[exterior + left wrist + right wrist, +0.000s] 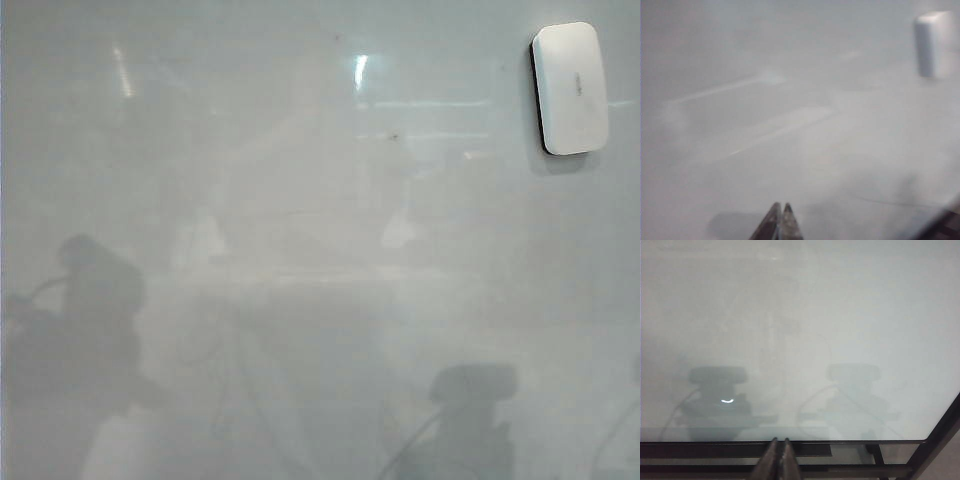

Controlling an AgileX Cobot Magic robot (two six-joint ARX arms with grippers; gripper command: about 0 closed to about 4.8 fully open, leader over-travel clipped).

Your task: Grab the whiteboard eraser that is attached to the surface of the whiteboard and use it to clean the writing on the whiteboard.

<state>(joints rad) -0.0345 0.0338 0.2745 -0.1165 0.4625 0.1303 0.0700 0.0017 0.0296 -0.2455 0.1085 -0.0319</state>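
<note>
- Whiteboard eraser [570, 88] stuck at upper right of the whiteboard [300, 300], untouched.
- Left end effector [780, 222] pinched together, empty, over bare board.
- Right end effector [779, 460] likewise closed, empty, at the board's framed edge.

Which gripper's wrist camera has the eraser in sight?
The left gripper, shut: its view shows the whiteboard eraser. The right gripper, also shut, sees only bare whiteboard.
</note>
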